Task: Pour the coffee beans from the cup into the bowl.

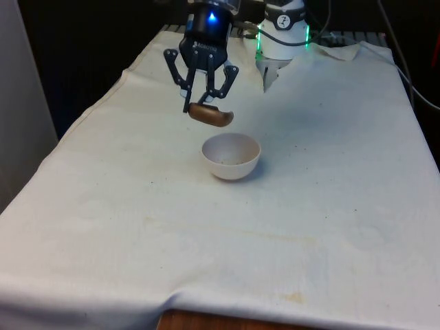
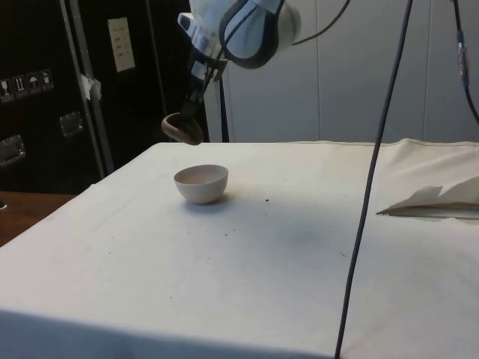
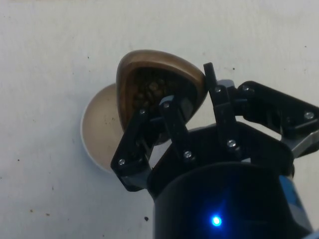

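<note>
Step in hand: the pour proper. I hold the brown cup (image 1: 211, 115) in the air above the white bowl (image 1: 232, 156), and I judge the tipping to be under way but not finished.

Jaws: my gripper (image 1: 204, 93) is clamped on the cup's rim, one finger inside the mouth and one outside, as the wrist view shows.

Cup attitude: tilted well off upright in the front view and the side view, clear of the bowl and not touching it.

Cup contents: coffee beans (image 3: 149, 92) lie inside the cup in the wrist view, so the load is not discharged.

Cup position: over the bowl's far edge and towards the front view's left of its centre; in the wrist view the cup's mouth overlaps only part of the bowl's opening.

Bowl: upright on the white-clothed tabletop (image 1: 330, 206), near its middle. A few dark specks sit on its inside; I cannot tell whether they are beans.

Next move calls for: more roll of the wrist to bring the lip lower, with the lip kept over the bowl's opening so beans fall inside, not on the cloth.

Grip requirement: firm hold throughout.
</note>
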### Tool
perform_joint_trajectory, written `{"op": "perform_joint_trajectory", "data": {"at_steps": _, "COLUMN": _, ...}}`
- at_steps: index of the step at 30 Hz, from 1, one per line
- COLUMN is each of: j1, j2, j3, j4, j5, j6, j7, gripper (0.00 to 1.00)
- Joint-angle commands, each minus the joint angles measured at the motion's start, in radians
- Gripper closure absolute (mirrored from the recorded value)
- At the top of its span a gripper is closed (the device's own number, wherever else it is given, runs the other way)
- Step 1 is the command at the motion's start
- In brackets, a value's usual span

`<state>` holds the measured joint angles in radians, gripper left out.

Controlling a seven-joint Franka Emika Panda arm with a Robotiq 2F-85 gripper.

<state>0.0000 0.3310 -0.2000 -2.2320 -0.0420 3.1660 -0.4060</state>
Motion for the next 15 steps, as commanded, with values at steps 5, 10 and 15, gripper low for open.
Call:
{"op": "perform_joint_trajectory", "data": {"at_steps": 5, "j1": 0.0, "j2": 0.0, "j3": 0.001, "j4": -0.011, "j5": 0.0, "j6": 0.027, "j7": 0.002, "gripper": 0.95}}
{"op": "perform_joint_trajectory", "data": {"at_steps": 10, "j1": -0.008, "j2": 0.002, "j3": 0.015, "j4": -0.033, "j5": 0.004, "j6": 0.078, "j7": 0.004, "gripper": 0.95}}
{"op": "perform_joint_trajectory", "data": {"at_steps": 15, "j1": -0.01, "j2": 0.007, "j3": 0.015, "j4": -0.05, "j5": 0.003, "j6": 0.119, "j7": 0.013, "gripper": 0.95}}
